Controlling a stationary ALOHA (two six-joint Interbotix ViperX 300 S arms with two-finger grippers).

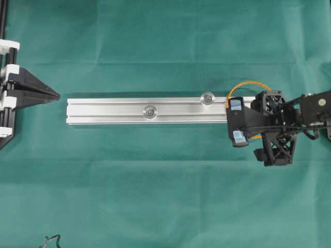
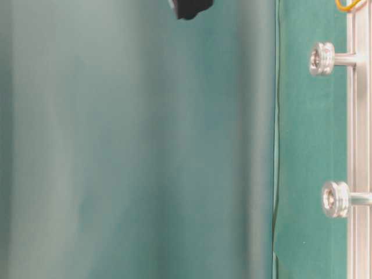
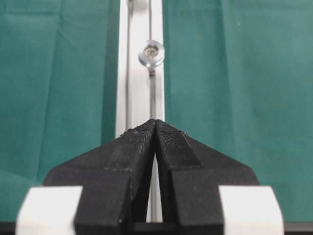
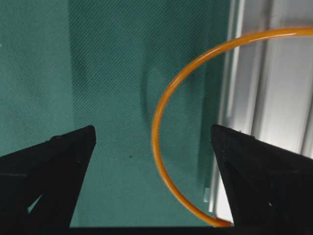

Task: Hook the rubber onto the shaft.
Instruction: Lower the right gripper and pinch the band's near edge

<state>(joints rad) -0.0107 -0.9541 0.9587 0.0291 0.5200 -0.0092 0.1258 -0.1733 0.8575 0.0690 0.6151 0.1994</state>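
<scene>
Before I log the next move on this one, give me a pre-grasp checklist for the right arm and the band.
1. Right gripper open: ok, jaws stand wide.
2. Rubber band between the fingertips: ok in the right wrist view.
3. Band lying free, not on a shaft: ok, it curves over the rail end and cloth.
4. Nearest shaft unobstructed: ok.
5. Left gripper shut, parked off the rail's far end: ok.
6. Height above the band: cannot tell.
</scene>
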